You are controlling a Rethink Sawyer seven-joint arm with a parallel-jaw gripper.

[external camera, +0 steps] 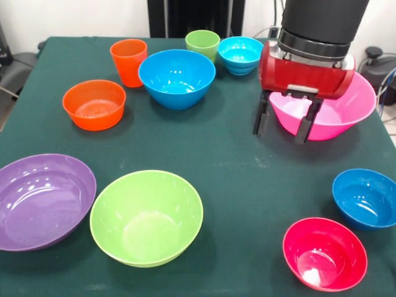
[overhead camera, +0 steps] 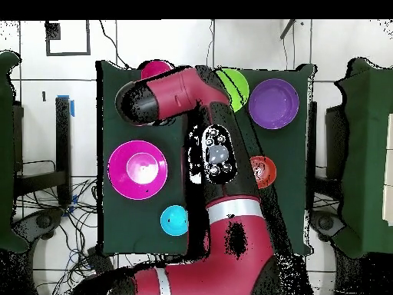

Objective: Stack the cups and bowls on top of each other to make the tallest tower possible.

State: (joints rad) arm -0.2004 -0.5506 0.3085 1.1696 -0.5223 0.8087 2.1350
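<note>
My fingers hung spread and empty in front of the huge glossy pink plastic bowl at the green table's three o'clock. The orange plastic tumbler and light green plastic tumbler stood unstacked toward twelve.

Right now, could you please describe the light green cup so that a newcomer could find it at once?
In the front view, start at the large blue bowl near the table's far edge. Just behind it to the right stands the light green cup, beside a small blue bowl. It is the only green tumbler; the orange cup stands left of the large bowl.
</note>
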